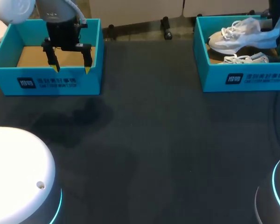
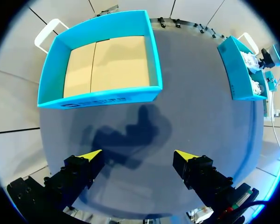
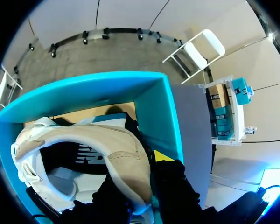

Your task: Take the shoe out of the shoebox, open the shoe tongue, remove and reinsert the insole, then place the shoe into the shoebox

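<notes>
Across the table's (image 1: 154, 140) far right corner, the right shoebox (image 1: 210, 70) is cut off by the head view's edge. The shoe (image 1: 238, 36) sits tilted inside it, above a second shoe (image 1: 245, 59). The right gripper (image 3: 142, 179) is closed narrowly on the shoe's heel collar, with one yellow tip hidden inside. The left gripper (image 1: 69, 69) hangs spread wide and empty over the left shoebox's (image 1: 4, 70) front wall. Each box front bears a dark label (image 1: 235, 78) with Chinese characters beside it.
</notes>
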### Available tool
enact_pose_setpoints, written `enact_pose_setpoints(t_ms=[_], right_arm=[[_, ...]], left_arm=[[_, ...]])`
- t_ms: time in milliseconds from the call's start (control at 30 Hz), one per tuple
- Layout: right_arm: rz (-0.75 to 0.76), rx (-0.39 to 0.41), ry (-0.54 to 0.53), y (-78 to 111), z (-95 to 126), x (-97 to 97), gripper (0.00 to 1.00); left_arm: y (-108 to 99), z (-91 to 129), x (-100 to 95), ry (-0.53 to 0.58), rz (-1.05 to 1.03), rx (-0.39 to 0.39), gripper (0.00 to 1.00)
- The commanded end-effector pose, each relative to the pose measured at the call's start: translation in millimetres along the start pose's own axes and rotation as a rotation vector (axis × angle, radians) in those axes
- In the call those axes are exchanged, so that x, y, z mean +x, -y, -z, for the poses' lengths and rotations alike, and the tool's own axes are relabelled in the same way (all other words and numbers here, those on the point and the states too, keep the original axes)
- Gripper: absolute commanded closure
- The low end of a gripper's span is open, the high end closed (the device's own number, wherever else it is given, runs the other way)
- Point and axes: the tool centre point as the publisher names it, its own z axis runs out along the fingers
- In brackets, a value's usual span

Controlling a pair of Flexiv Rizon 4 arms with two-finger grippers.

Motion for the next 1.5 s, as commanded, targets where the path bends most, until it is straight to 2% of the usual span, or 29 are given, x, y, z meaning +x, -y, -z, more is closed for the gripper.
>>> enact_pose_setpoints(t_ms=[33,1500], right_arm=[[-0.002,0.005,-0.007,-4.3,-8.5,2.3,1.0],[0.004,0.028,-0.067,-8.2,-52.8,21.2,1.0]], left_arm=[[-0.7,0.6,-0.3,0.001,0.0,0.001,0.0],[-0.7,0.6,-0.3,0.001,0.0,0.001,0.0]])
